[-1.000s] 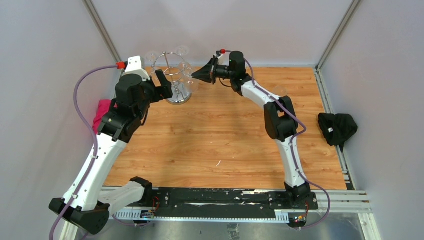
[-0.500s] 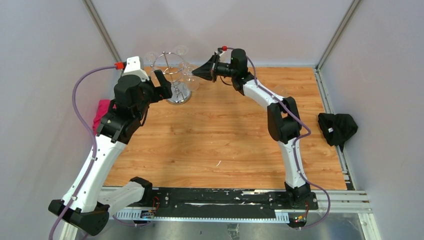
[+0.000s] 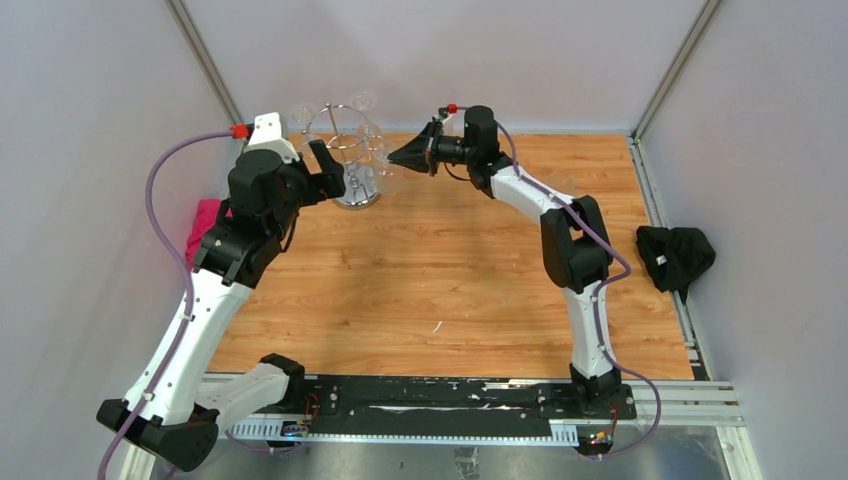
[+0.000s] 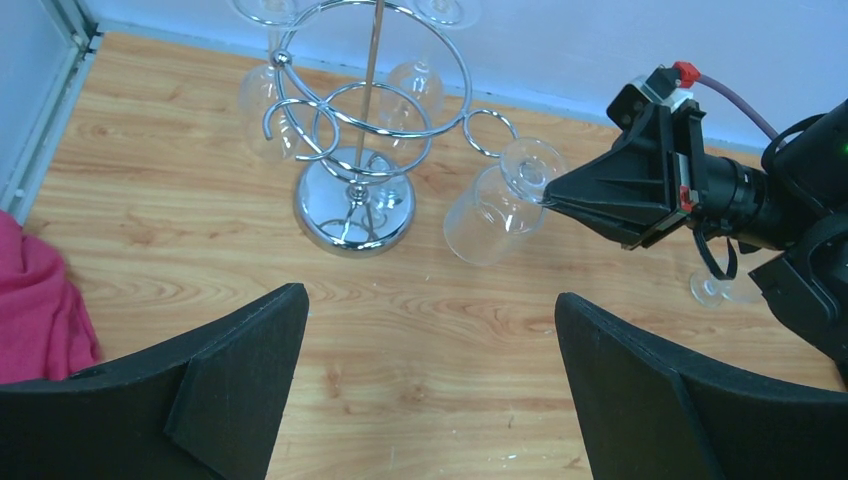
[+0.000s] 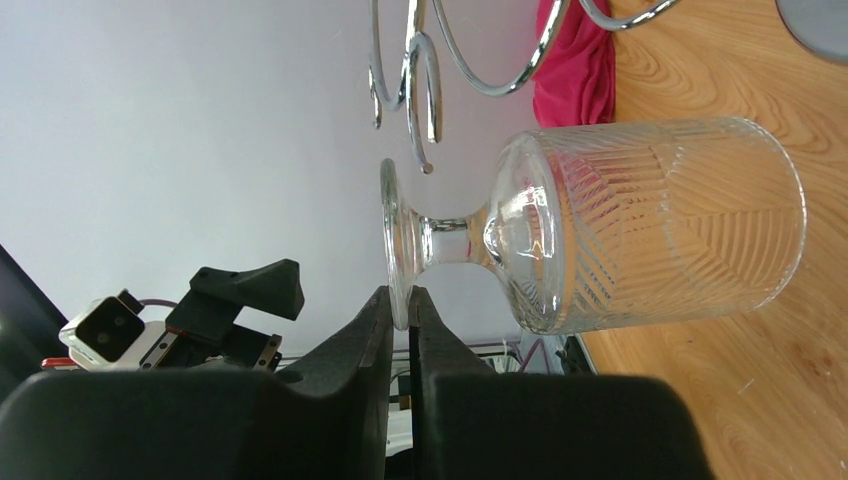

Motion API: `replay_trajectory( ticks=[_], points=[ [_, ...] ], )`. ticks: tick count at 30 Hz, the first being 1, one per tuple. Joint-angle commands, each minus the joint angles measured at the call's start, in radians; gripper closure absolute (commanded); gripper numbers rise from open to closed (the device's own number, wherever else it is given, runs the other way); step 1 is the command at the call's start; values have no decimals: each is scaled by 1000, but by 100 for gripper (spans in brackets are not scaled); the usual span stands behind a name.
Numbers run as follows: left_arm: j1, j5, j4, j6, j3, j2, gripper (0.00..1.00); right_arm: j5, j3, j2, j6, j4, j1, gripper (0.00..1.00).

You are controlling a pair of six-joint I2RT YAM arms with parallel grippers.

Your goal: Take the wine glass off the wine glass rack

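Note:
The wine glass rack, chrome wire on a round mirrored base, stands at the table's far left. My right gripper is shut on the rim of the foot of a ribbed wine glass. The glass hangs tilted, with its bowl down toward the rack's base. Its foot sits just right of the nearest curled hook, apparently free of it. In the right wrist view the gripper pinches the foot edge-on. My left gripper hangs wide open over bare wood in front of the rack, holding nothing.
Other glasses hang upside down on the rack's far hooks. One more glass stands on the table beneath my right arm. A pink cloth lies by the left wall. A black cloth lies off the table at right.
My right gripper has drawn a little toward the front with the glass, away from the rack's ring. The left arm has stayed put.

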Motion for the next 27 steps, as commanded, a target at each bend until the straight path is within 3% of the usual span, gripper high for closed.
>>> replay_trajectory(
  ticks=[1, 9, 16, 20, 27],
  points=[
    [-3, 12, 12, -11, -2, 2, 0, -12, -39, -87, -19, 70, 19, 100],
    [-3, 43, 31, -26, -10, 7, 0, -10, -192, -225, -76, 78, 18, 100],
    [-3, 192, 121, -79, -54, 29, 0, 20, -330, -431, -215, -29, -6, 100],
    [-3, 296, 217, -128, -98, 38, 0, 52, -380, -549, -311, -123, -34, 100],
    [-3, 525, 521, -225, -243, 25, 0, 97, -383, -718, -440, -274, -75, 100]
  ],
)
